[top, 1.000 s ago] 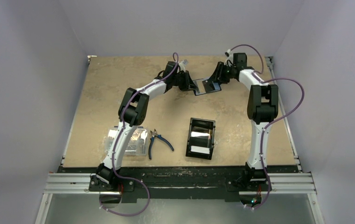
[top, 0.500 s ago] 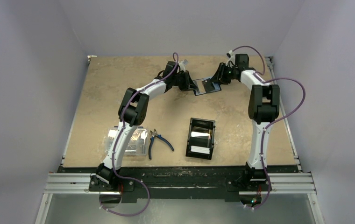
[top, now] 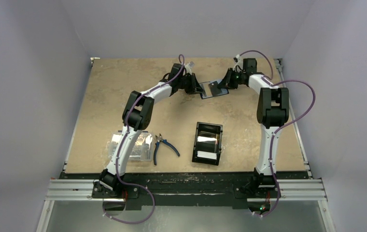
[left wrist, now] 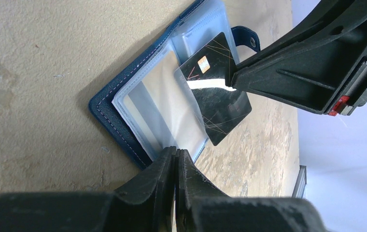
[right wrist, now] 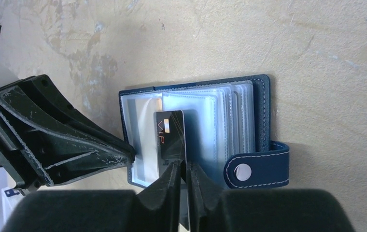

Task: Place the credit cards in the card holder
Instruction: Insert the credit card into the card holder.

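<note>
The navy blue card holder (top: 216, 93) lies open at the far middle of the table, its clear sleeves fanned out (right wrist: 230, 121). My left gripper (left wrist: 176, 151) is shut on the holder's left edge, at a clear sleeve (left wrist: 157, 111). My right gripper (right wrist: 182, 164) is shut on a black credit card (right wrist: 170, 131) with a gold chip and "VIP" on it. The card is held tilted over the open sleeves, its far end against them. It also shows in the left wrist view (left wrist: 215, 96), beside the holder's snap strap (left wrist: 247, 37).
A black open tray (top: 195, 145) stands near the front middle with white cards (top: 207, 155) at its near end. Blue-handled pliers (top: 164, 146) and a clear plastic box (top: 133, 146) lie at the front left.
My right gripper has moved slightly down and toward the front, and closed on the black card. The left arm has not moved.
</note>
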Robot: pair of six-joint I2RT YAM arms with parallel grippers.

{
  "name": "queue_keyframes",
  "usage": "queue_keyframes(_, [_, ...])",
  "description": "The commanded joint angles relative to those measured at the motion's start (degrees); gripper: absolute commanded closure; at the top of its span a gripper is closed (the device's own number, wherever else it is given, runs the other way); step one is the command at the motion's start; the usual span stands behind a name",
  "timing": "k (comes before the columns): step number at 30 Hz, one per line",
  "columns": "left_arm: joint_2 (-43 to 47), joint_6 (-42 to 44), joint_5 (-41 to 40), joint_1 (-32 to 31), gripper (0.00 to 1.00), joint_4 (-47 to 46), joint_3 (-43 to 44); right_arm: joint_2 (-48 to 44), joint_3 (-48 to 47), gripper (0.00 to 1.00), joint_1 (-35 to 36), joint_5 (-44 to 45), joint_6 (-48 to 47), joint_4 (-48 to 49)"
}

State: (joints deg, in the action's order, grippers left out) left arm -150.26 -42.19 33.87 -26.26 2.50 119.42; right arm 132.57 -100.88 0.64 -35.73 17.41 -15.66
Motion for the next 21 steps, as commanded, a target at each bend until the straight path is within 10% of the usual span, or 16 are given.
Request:
queue_keyframes(1, [-4.18, 3.34, -3.69, 0.51, 0.94, 8.40, -1.24, -2.41, 1.63, 0.89, 0.15, -0.06, -0.53, -0.54])
queue_keyframes(21, [-4.08, 3.59, -3.65, 0.51, 0.94, 8.58, -1.51, -2.08, 5.20, 1.00, -0.47, -2.21, 6.05, 13.64])
